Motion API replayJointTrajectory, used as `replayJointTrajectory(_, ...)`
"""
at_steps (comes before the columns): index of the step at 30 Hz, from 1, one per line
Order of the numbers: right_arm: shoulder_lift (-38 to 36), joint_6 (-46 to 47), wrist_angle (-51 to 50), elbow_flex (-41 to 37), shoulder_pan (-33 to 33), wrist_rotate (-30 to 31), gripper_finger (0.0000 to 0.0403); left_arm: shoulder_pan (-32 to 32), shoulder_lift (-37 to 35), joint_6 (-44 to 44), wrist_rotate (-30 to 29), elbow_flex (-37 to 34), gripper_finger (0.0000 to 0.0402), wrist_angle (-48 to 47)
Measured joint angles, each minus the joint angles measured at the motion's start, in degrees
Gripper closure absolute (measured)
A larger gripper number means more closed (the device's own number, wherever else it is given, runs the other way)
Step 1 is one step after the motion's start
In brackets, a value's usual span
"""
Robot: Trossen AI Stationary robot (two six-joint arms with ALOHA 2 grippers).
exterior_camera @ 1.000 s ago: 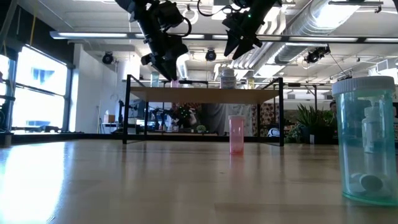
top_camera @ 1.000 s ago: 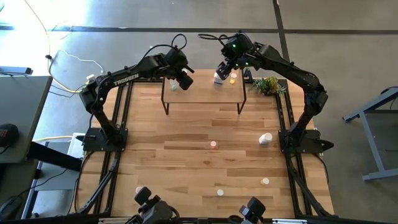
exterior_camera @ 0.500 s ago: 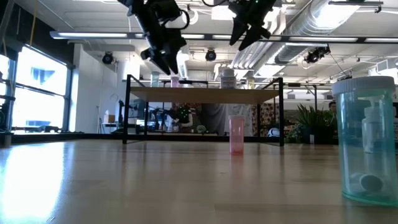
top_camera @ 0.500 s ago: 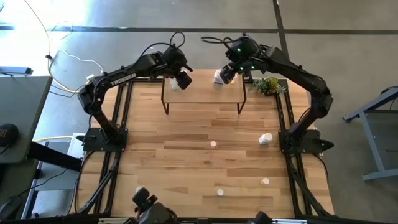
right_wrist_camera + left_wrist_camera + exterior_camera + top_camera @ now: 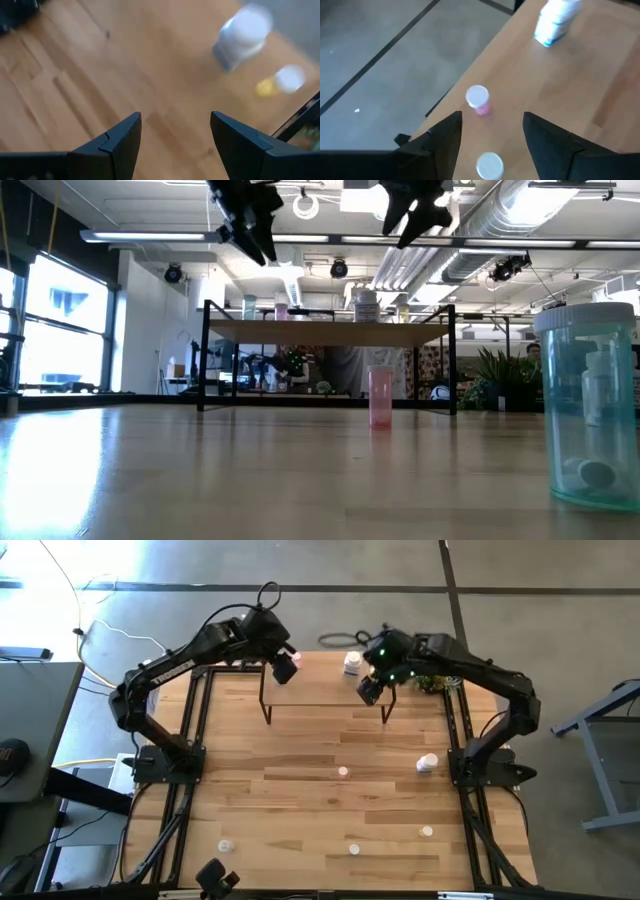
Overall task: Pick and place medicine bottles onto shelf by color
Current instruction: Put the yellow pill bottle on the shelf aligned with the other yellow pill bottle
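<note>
The shelf (image 5: 322, 692) stands at the table's far side. On its top stand a greenish bottle (image 5: 249, 307), a pink bottle (image 5: 281, 310) and a large white bottle (image 5: 366, 305). The left wrist view shows the pink bottle (image 5: 478, 100), a white-capped one (image 5: 490, 166) and the large white one (image 5: 556, 22). My left gripper (image 5: 285, 669) hangs open above the shelf's left part, clear of them. My right gripper (image 5: 370, 690) hangs open above the shelf's right part; its view shows the white bottle (image 5: 242, 37) and a yellow one (image 5: 280, 82).
On the table are a pink bottle (image 5: 343, 772), a larger white one standing upright and small ones (image 5: 427, 832), (image 5: 353, 849), (image 5: 226, 843). A green plant (image 5: 431, 678) sits at the far right. A tall translucent bottle (image 5: 590, 405) stands near the low camera.
My left gripper has let go of the pink bottle, which stays upright on the shelf, has opened and has risen well above it. My right gripper has swung from the shelf's far edge toward the near edge, over the shelf's right end.
</note>
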Motion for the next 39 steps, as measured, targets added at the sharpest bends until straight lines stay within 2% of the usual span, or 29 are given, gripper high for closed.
replayJointTrajectory(4,0.00,4.25,-1.96,-2.57,3.83,1.11,0.0174,-1.82,-3.22,-0.29,1.80,-2.56,0.0202,0.10)
replayJointTrajectory(12,0.02,13.41,-5.13,-9.45,11.38,1.76,0.0174,-6.47,-10.87,-3.54,3.36,-14.39,0.0213,4.20)
replayJointTrajectory(17,0.00,19.01,-6.92,-14.48,15.39,0.92,0.0174,-9.01,-14.31,-5.10,4.21,-19.35,0.0213,6.95)
replayJointTrajectory(23,-2.97,28.22,-7.58,-22.40,19.67,-1.07,0.0174,-11.78,-15.60,-6.54,4.22,-20.41,0.0212,6.44)
replayJointTrajectory(27,-6.85,37.64,-6.86,-27.95,23.28,-3.17,0.0174,-13.55,-15.81,-6.21,4.06,-20.41,0.0212,6.57)
replayJointTrajectory(32,-11.99,49.26,-2.07,-34.30,29.55,-6.70,0.0174,-14.84,-15.81,-6.12,4.03,-20.41,0.0215,6.56)
replayJointTrajectory(39,-15.08,60.68,-1.00,-38.33,38.84,-7.14,0.0174,-16.03,-15.79,-6.17,4.04,-20.41,0.0215,6.55)
